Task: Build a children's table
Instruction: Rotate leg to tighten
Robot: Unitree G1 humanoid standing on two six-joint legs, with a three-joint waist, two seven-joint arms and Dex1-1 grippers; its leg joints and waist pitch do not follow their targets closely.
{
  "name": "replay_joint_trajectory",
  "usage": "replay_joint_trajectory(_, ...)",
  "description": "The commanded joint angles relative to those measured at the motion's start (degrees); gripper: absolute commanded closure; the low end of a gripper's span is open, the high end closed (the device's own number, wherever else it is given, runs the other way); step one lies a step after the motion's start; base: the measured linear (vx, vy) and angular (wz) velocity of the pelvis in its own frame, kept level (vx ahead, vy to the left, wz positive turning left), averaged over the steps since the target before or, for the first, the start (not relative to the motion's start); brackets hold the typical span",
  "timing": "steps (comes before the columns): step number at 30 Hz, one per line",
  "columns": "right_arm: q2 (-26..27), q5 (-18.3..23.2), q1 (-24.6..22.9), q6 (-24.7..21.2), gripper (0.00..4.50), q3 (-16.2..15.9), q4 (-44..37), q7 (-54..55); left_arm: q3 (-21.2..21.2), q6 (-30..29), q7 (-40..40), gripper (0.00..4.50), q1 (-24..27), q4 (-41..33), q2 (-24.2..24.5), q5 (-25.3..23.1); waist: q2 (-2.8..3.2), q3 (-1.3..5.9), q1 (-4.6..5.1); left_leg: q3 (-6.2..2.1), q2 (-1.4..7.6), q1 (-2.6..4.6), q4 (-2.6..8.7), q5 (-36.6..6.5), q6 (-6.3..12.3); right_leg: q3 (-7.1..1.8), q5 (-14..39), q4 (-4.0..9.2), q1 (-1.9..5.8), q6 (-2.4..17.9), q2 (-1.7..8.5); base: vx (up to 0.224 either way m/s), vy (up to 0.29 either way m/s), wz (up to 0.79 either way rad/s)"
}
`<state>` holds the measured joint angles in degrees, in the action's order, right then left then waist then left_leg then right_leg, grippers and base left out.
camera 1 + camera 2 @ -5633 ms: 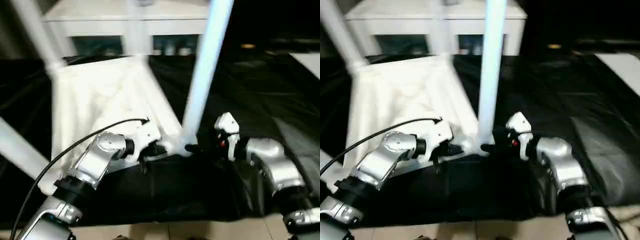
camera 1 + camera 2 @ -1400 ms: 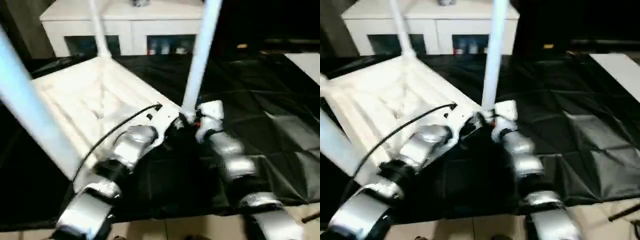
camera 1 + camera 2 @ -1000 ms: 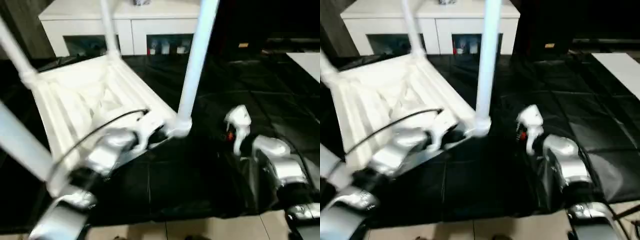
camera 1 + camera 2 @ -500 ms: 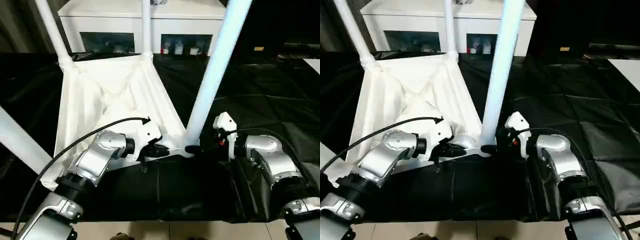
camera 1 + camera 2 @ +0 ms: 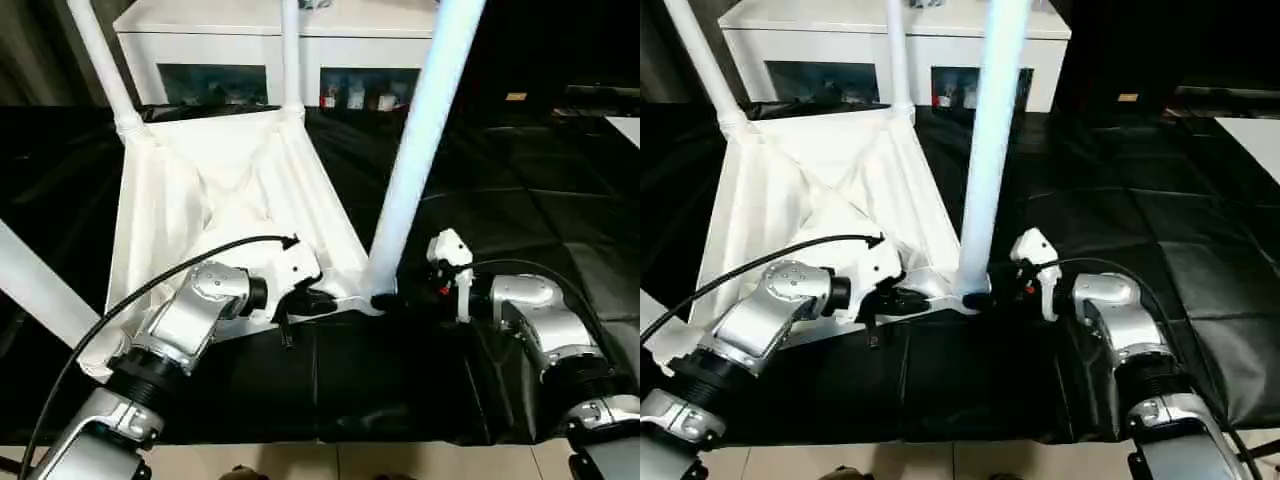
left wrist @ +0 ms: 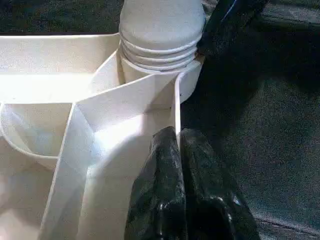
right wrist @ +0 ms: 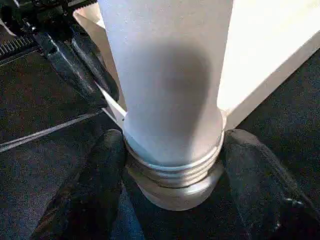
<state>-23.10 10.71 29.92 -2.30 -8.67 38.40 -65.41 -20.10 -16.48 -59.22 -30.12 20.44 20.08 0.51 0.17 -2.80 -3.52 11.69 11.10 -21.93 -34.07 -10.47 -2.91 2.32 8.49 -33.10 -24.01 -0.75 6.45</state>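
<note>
The children's table lies upside down on black cloth: its white ribbed tabletop (image 5: 200,190) faces up, with white legs standing in the corner sockets. The near-right leg (image 5: 420,130) rises from the corner closest to me. My left gripper (image 5: 325,300) is shut on the tabletop's thin rim beside that corner, and the rim wall (image 6: 176,115) runs between its black fingers (image 6: 165,170). My right gripper (image 7: 172,150) is closed on the leg's threaded base (image 7: 175,170), one finger on each side, touching it. Other legs stand at the far left (image 5: 100,65), far middle (image 5: 290,55) and near left (image 5: 35,290).
A white glass-doored cabinet (image 5: 250,30) stands behind the tabletop. Black cloth (image 5: 520,180) covers the work surface out to the right. A strip of pale floor (image 5: 400,462) shows along the near edge. A black cable (image 5: 150,290) loops over my left forearm.
A second ago my right gripper was already at the leg's base, opened wider. It has stayed there and its fingers have closed in. The left gripper stays on the rim.
</note>
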Motion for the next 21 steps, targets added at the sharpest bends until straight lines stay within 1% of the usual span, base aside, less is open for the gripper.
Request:
replay_joint_trajectory(1, 0.58, 0.52, 0.02, 0.32, 1.83, 0.76, -0.58, 0.05, -1.67, -0.15, -1.05, 4.50, 0.72, -0.79, -0.19, -0.22, -0.37, 4.13, -0.06, -0.51, 1.78, 1.19, 4.07, -11.07, 4.25, -0.92, 7.67, 2.14, 2.88, 16.12, 1.12, 0.000, 0.000, 0.00)
replay_joint_trajectory(2, 0.60, -0.01, 0.02, 1.36, 1.83, 0.64, -0.39, 0.84, -1.70, -0.11, -1.13, 4.50, 0.81, -0.84, -0.17, -0.21, -0.25, 4.15, -0.05, -0.51, 1.78, 1.22, 4.04, -10.90, 4.28, -0.93, 7.43, 2.11, 2.86, 16.20, 1.12, 0.000, 0.000, 0.00)
replay_joint_trajectory(4, 0.81, -0.41, 0.28, 2.34, 1.83, 0.85, 0.09, 1.87, -1.76, -0.06, -1.17, 4.50, 0.86, -0.86, -0.20, -0.24, -0.27, 4.13, -0.01, -0.51, 1.75, 1.18, 4.03, -11.10, 4.17, -0.94, 7.69, 2.15, 2.87, 16.19, 1.18, 0.000, 0.000, 0.00)
replay_joint_trajectory(5, 0.97, 0.02, 0.51, 1.91, 1.83, 1.07, 0.27, 1.42, -1.79, 0.01, -1.18, 4.50, 0.81, -0.77, -0.23, -0.29, -0.22, 4.11, 0.02, -0.51, 1.74, 1.20, 4.06, -11.35, 4.15, -0.93, 7.95, 2.20, 2.85, 16.13, 1.14, 0.000, 0.000, 0.00)
replay_joint_trajectory(6, 1.05, 0.37, 0.64, 1.45, 1.28, 1.19, 0.32, 0.89, -1.80, 0.07, -1.20, 4.50, 0.76, -0.67, -0.26, -0.32, -0.12, 4.09, 0.05, -0.52, 1.74, 1.21, 4.08, -11.83, 3.99, -0.93, 8.30, 2.27, 2.87, 16.11, 1.14, 0.000, 0.000, 0.00)
replay_joint_trajectory(7, 1.07, 0.43, 0.66, 1.36, 1.14, 1.21, 0.33, 0.78, -1.81, 0.08, -1.20, 4.50, 0.75, -0.65, -0.26, -0.33, -0.16, 4.13, 0.06, -0.54, 1.76, 1.25, 4.08, -12.04, 3.86, -0.92, 8.25, 2.23, 2.87, 16.13, 1.10, 0.000, 0.000, 0.00)
replay_joint_trajectory(8, 1.10, 0.38, 0.82, 1.32, 1.14, 1.16, 0.40, 0.68, -1.85, 0.20, -1.24, 4.50, 0.60, -0.48, -0.29, -0.41, -0.02, 4.11, 0.05, -0.57, 1.75, 1.23, 4.10, -12.18, 3.77, -0.91, 8.28, 2.23, 2.89, 16.13, 1.11, 0.000, 0.000, 0.00)
replay_joint_trajectory(9, 1.21, 0.37, 0.92, 1.16, 1.06, 1.17, 0.44, 0.57, -1.90, 0.27, -1.26, 4.50, 0.41, -0.29, -0.34, -0.50, -0.04, 4.13, 0.09, -0.58, 1.77, 1.25, 4.12, -12.36, 3.69, -0.89, 8.20, 2.22, 2.88, 16.10, 1.07, 0.000, 0.000, 0.00)
replay_joint_trajectory(11, 1.40, -0.87, 1.12, 2.48, 0.79, 0.78, 0.74, 1.82, -1.96, 0.34, -1.23, 4.50, 0.07, -0.01, -0.43, -0.64, -0.08, 4.19, 0.04, -0.59, 1.77, 1.27, 4.07, -12.01, 3.68, -0.89, 7.57, 2.11, 2.88, 16.23, 1.11, 0.000, 0.000, 0.00)
replay_joint_trajectory(12, 1.49, -1.32, 1.20, 3.16, 0.79, 0.55, 0.94, 2.16, -1.94, 0.32, -1.25, 4.50, -0.01, 0.00, -0.44, -0.68, -0.04, 4.22, -0.01, -0.57, 1.77, 1.34, 4.03, -11.73, 3.71, -0.90, 7.11, 2.07, 2.81, 16.37, 1.10, 0.000, 0.000, 0.00)
replay_joint_trajectory(15, 1.88, -1.47, 1.49, 3.68, 0.79, 0.55, 1.58, 2.45, -1.84, 0.40, -1.23, 4.50, -0.07, 0.10, -0.35, -0.79, 0.05, 4.30, -0.12, -0.57, 1.70, 1.31, 3.96, -10.70, 4.00, -0.85, 5.37, 1.86, 2.95, 16.78, 1.04, 0.000, 0.000, 0.00)
replay_joint_trajectory(20, 2.49, -1.28, 1.90, 3.24, 0.79, 0.82, 2.17, 2.58, -1.76, 0.52, -1.36, 4.50, 0.08, 0.06, -0.01, -0.87, 0.07, 4.25, -0.06, -0.58, 1.71, 1.30, 4.00, -11.45, 3.94, -0.84, 6.14, 1.93, 3.01, 16.73, 1.07, 0.000, 0.000, 0.00)
replay_joint_trajectory(21, 2.56, -1.26, 1.95, 3.22, 0.79, 0.80, 2.25, 2.53, -1.76, 0.55, -1.39, 4.50, 0.05, 0.10, 0.07, -0.91, -0.02, 4.27, -0.07, -0.57, 1.70, 1.29, 3.94, -11.33, 3.96, -0.86, 6.01, 1.89, 3.01, 16.74, 1.07, 0.000, 0.000, 0.00)
